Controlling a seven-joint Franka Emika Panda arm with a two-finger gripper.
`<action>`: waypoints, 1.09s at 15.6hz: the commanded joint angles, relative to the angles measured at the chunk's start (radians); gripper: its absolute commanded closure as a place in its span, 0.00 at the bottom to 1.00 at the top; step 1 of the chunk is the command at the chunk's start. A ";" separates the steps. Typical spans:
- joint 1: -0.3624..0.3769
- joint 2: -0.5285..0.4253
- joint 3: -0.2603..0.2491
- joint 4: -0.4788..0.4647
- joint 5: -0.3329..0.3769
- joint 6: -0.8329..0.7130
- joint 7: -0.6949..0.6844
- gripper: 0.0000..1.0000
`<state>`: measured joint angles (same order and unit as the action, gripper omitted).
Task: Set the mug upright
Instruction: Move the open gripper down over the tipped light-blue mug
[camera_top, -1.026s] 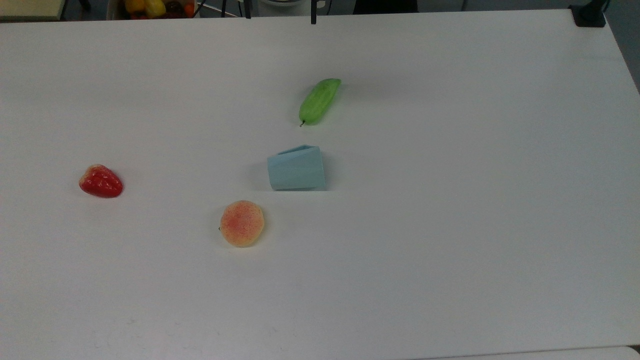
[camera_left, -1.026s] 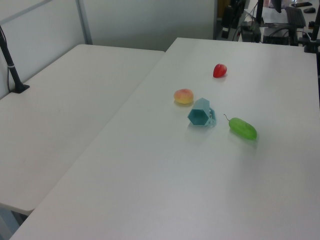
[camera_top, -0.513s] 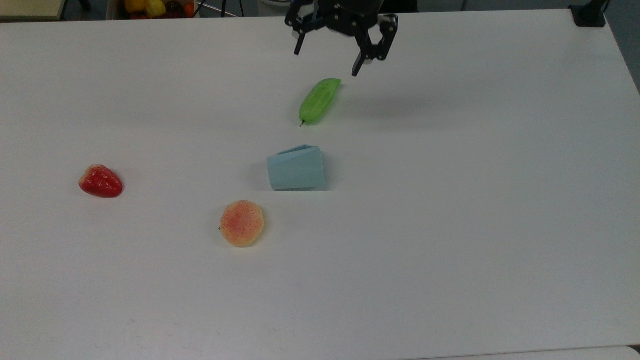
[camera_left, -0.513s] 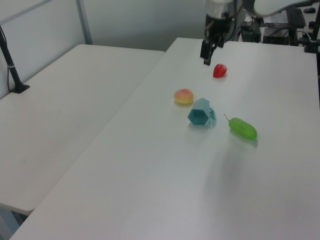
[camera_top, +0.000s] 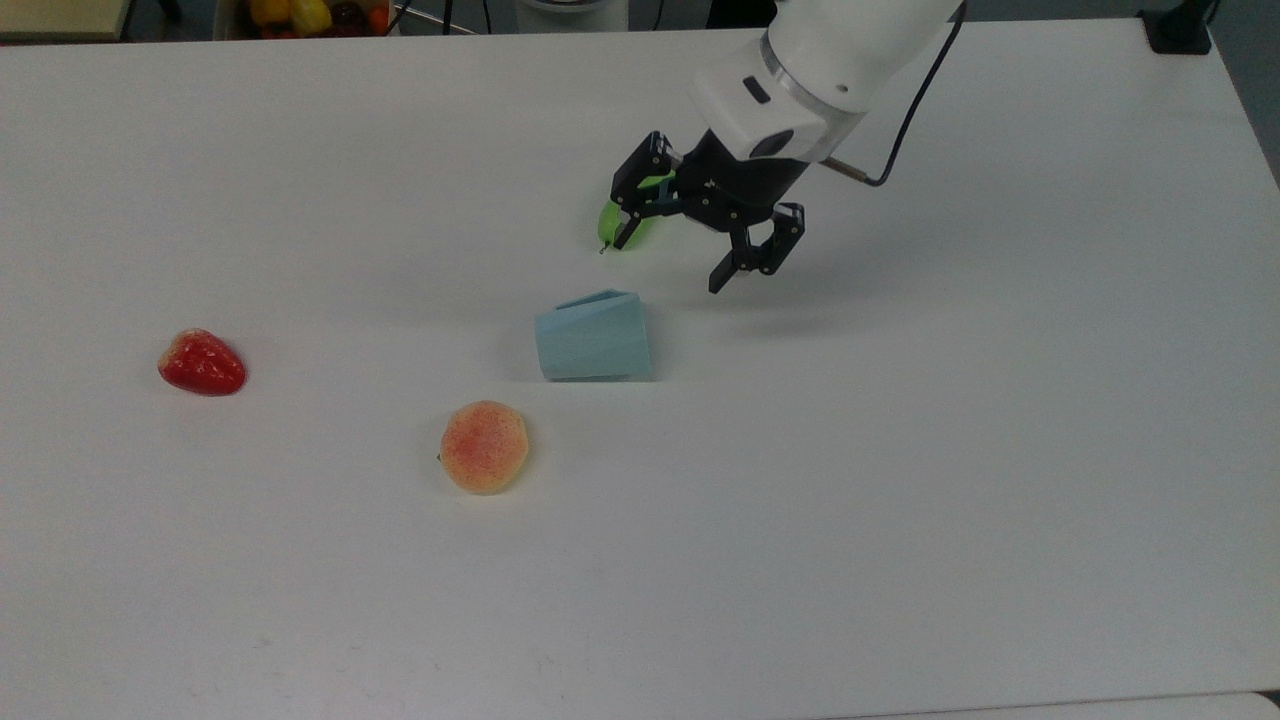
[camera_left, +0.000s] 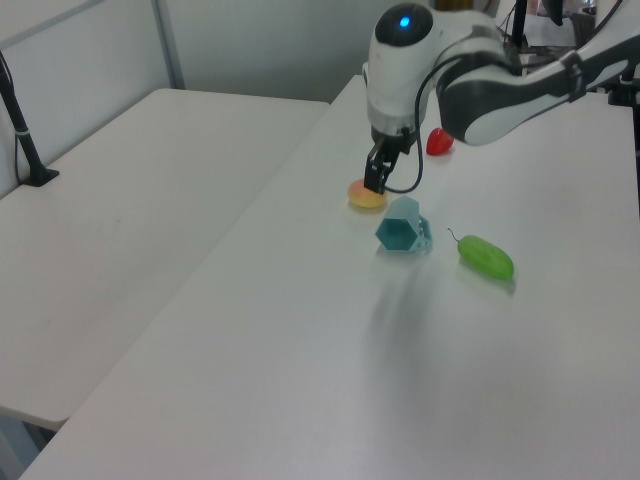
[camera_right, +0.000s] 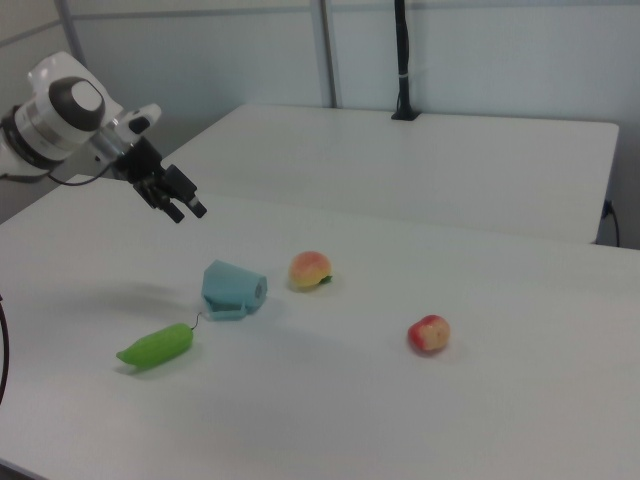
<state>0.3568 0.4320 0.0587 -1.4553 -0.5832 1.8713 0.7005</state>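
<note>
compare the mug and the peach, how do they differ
The mug is pale blue and faceted with flat sides; the peach is round, orange-yellow with red speckles. The mug looks somewhat larger than the peach. The mug lies tipped on its side, its hexagonal opening showing in the left view. Both rest untouched on the white table.

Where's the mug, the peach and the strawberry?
mug (camera_top: 592, 343), top view, on its side wall.
peach (camera_top: 484, 446), top view, on its middle.
strawberry (camera_top: 201, 363), top view, on its middle.
</note>
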 joint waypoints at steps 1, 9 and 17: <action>0.002 0.019 -0.002 -0.062 -0.044 0.073 0.023 0.00; -0.016 0.079 -0.002 -0.129 -0.151 0.104 0.027 0.00; -0.042 0.080 -0.010 -0.204 -0.309 0.100 0.083 0.16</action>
<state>0.3170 0.5324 0.0545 -1.6125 -0.8564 1.9477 0.7493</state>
